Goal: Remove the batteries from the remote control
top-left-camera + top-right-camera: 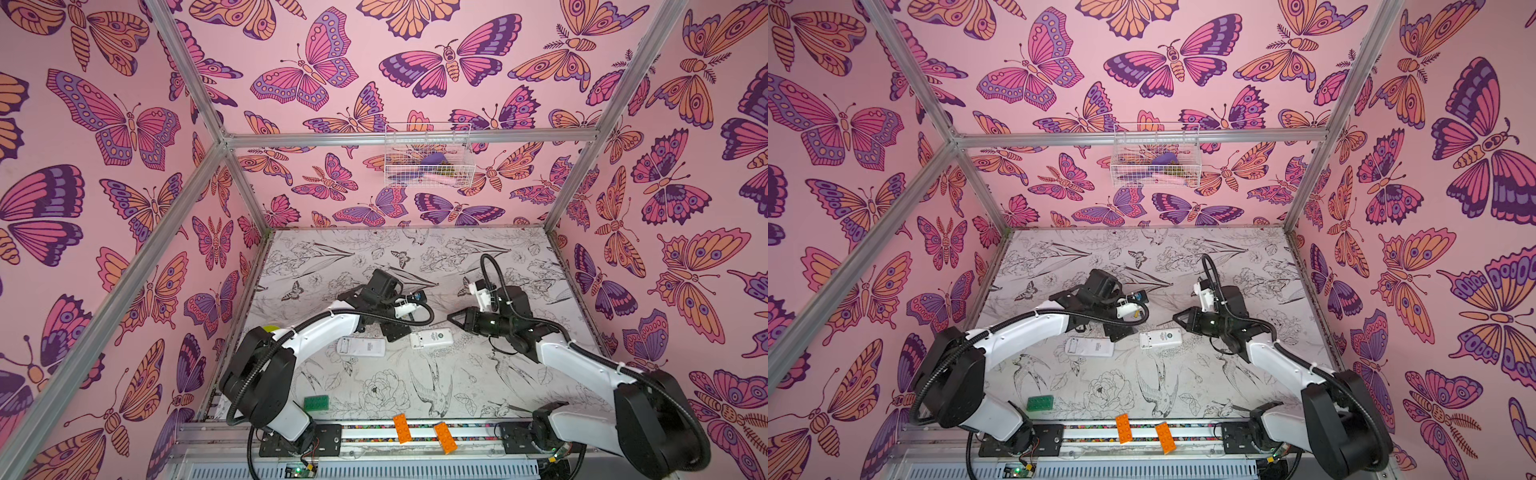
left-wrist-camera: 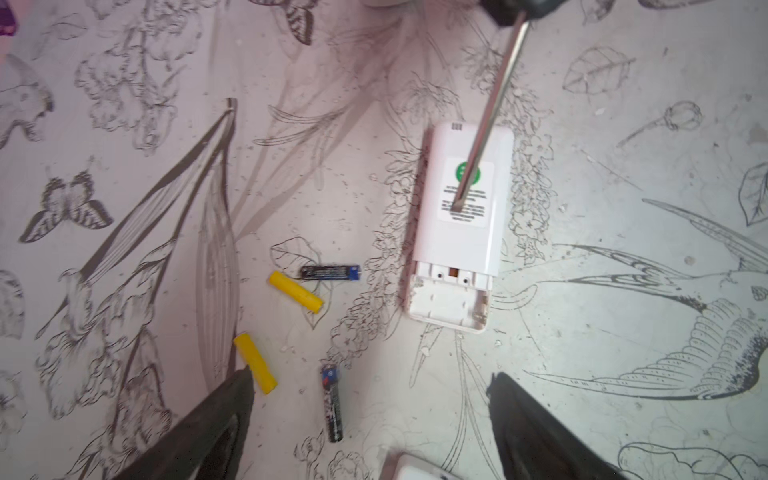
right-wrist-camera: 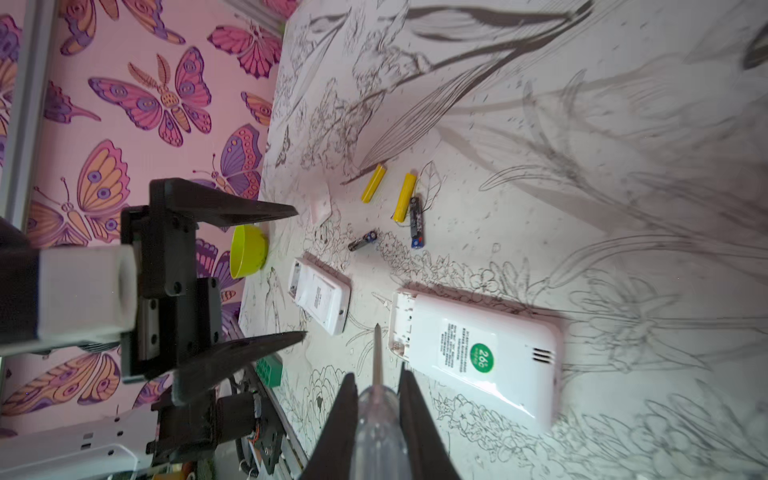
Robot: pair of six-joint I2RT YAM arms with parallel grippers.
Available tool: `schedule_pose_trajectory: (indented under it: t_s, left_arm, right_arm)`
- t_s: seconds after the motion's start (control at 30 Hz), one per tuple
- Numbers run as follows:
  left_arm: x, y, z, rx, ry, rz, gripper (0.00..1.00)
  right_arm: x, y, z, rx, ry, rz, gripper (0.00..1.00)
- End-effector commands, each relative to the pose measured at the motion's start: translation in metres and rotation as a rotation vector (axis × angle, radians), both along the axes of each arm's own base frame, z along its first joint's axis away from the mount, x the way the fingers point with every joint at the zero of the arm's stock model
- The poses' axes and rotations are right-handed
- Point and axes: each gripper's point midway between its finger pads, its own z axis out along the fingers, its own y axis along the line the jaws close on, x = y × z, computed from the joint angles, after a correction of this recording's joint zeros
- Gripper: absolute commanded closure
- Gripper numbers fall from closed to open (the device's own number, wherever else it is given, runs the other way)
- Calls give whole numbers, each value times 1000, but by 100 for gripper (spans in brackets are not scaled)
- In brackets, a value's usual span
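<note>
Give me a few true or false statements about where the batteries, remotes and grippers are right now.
All four batteries lie loose on the table. True.
The right gripper is empty. False: it is shut on the screwdriver.
The left gripper is open and holds nothing. True.
The green-stickered remote has batteries inside. False: its open compartment is empty.

white arm links (image 1: 328, 328), black joints (image 1: 257, 374), black ribbed cables (image 1: 492, 270), white wrist housings (image 1: 482, 297), tapered black jaws
</note>
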Motion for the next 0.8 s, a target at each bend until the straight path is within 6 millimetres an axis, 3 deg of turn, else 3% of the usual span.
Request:
schedule_pose_trajectory:
  t_s: [0.0,0.2,0.37,0.47,0.67,0.77]
  left_arm:
    - [9,21,27,-39,18,132,8]
    - [24,56,44,-30,-36,293,5]
    - [34,88,51,-86,-21,439,5]
    - [46,112,57,-137,-35,553,3]
    - [65,159,45,-196,-66,715,0]
    - [69,172,34,-178,-101,744,0]
  right_arm:
    - [-2,-23,-11,-42,24,-107,98]
    - [-11,-49,-22,-39,41,-241,90]
    - [-8,-83,-31,-27,29,-440,86]
    - [-4,-92,-30,8,4,-512,84]
    - [2,-99,-39,16,26,-577,80]
    - [5,-101,-41,16,27,-588,78]
